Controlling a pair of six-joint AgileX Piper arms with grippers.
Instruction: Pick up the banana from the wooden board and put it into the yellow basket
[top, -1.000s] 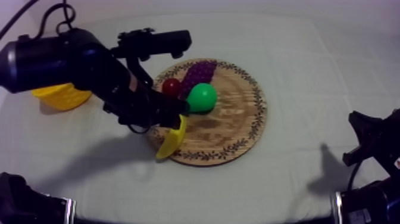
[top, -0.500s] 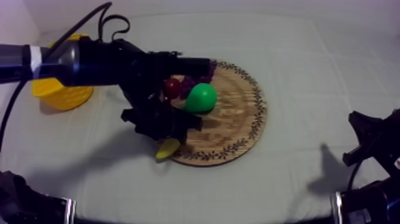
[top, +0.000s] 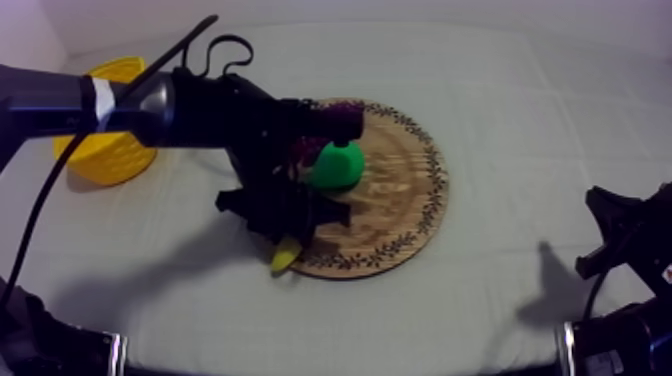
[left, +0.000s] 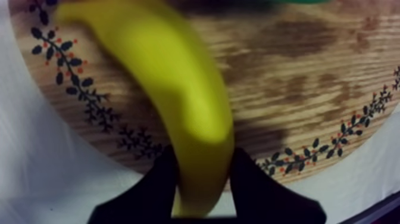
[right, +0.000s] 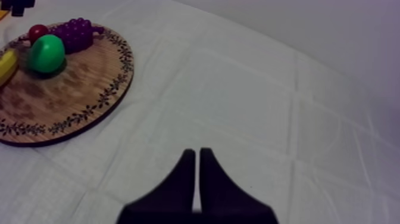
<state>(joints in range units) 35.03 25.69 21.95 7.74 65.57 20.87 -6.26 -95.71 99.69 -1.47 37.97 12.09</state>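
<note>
The banana lies along the left rim of the round wooden board, which has a patterned rim. My left gripper is down on it, with a black finger on each side of the banana's near end. From above, the left arm covers most of the banana and just its yellow tip pokes out past the board's edge. The yellow basket stands at the far left of the table. My right gripper rests low at the right, its fingers together as a narrow wedge over bare cloth.
A green pear sits on the board just right of my left arm, with a bunch of grapes and a small red fruit behind it. Open cloth lies between the board and the basket.
My left arm has lowered over the board's left edge, so the gripper now sits down around the banana. The arm now hides the small red fruit and most of the grapes. The right arm is still.
</note>
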